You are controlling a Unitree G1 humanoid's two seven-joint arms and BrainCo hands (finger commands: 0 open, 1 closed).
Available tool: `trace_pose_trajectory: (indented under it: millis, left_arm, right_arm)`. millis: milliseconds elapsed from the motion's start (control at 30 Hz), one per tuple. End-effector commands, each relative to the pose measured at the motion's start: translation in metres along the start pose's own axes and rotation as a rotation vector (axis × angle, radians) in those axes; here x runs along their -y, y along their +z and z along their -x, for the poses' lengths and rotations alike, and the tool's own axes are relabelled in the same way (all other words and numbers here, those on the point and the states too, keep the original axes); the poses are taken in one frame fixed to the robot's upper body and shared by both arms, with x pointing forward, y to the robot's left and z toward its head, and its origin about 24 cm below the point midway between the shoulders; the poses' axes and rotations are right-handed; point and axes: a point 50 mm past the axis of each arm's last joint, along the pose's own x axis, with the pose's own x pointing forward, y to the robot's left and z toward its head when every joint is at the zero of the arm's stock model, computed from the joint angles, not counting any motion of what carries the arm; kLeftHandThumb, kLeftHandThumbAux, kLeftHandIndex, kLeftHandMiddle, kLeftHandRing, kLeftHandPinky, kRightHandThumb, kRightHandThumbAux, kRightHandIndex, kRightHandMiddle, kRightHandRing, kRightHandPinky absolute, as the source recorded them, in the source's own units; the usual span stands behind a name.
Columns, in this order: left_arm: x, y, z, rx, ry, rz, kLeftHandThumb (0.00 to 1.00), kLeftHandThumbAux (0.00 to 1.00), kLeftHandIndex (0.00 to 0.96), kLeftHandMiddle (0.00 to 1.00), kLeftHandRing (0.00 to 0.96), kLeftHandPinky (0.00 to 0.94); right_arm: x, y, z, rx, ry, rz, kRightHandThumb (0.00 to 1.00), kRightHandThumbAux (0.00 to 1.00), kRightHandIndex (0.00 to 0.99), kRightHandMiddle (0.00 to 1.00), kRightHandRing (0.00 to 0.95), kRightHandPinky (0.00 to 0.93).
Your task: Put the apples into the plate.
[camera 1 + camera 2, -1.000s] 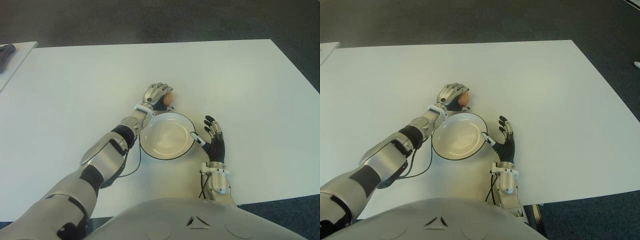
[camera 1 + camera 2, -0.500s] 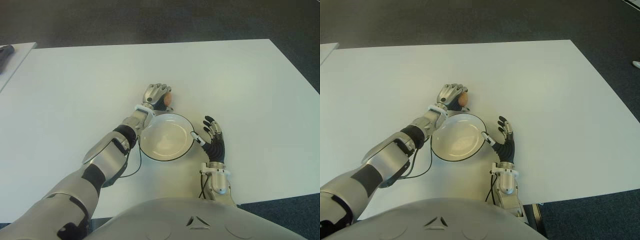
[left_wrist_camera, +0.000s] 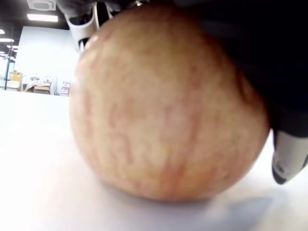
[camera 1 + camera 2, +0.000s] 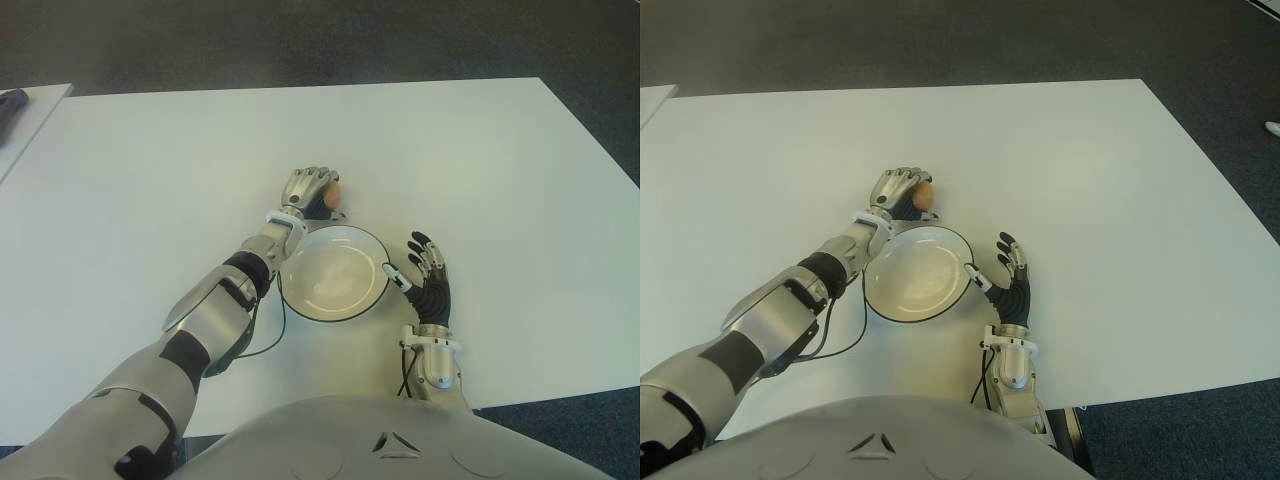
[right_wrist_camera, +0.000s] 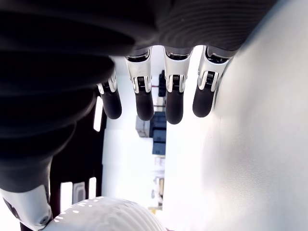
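1. Apple (image 4: 335, 194): one small reddish-yellow apple with faint red streaks sits on the white tabletop (image 4: 150, 170), just beyond the far rim of the plate. It is outside the plate, not in it.
2. Left hand (image 4: 312, 190): the robot's left arm reaches forward along the left side of the plate, and its silver and black hand is curled over the apple. The left wrist view shows the apple (image 3: 163, 106) filling nearly the whole frame, its underside meeting the white surface, with the dark palm pressed against its top and side and one pale fingertip (image 3: 288, 159) hooked down beside it. The hand is wrapped around the fruit in a grasp.
3. Plate (image 4: 300, 295): a round white plate with a thin dark rim lies on the tabletop close in front of the robot's body, between the two hands. Nothing lies in it.
4. Right hand (image 4: 428, 280): it shows just to the right of the plate, palm facing the plate, with its black fingers stretched out and spread. The thumb tip comes close to the plate's right rim; whether they touch is unclear. In the right wrist view the fingers (image 5: 174, 98) hang straight and apart, holding nothing.
5. Cable (image 4: 262, 340): a thin dark cable loops on the tabletop beside the left forearm, near the plate's left edge.
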Motion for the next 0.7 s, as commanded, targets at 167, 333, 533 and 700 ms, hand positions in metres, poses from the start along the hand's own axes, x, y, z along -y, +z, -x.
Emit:
trace_pose_trajectory:
  millis: [167, 333, 533, 700]
  left_arm:
    - [0.0223, -0.0114, 0.0189, -0.052, -0.123, 0.022, 0.856, 0.667, 0.402, 0.537, 0.841, 0.803]
    - [0.0212, -0.011, 0.018, -0.049, -0.123, 0.028, 0.856, 0.667, 0.402, 0.538, 0.843, 0.797]
    - [0.021, -0.0109, 0.0185, -0.046, -0.113, 0.03, 0.856, 0.667, 0.403, 0.538, 0.843, 0.765]
    - [0.0199, -0.0107, 0.0187, -0.038, -0.101, 0.03, 0.856, 0.667, 0.404, 0.538, 0.839, 0.685]
  right_arm:
    - [-0.006, -0.028, 0.0171, -0.196, -0.036, -0.03, 0.475, 0.675, 0.154, 0.165, 0.161, 0.18]
    - [-0.0061, -0.028, 0.0165, -0.196, -0.038, -0.03, 0.496, 0.673, 0.162, 0.175, 0.17, 0.188]
    - [-0.0061, -0.0279, 0.0168, -0.194, -0.042, -0.026, 0.493, 0.678, 0.162, 0.177, 0.169, 0.187]
    - [-0.006, -0.0281, 0.0166, -0.195, -0.044, -0.03, 0.487, 0.683, 0.162, 0.182, 0.176, 0.196]
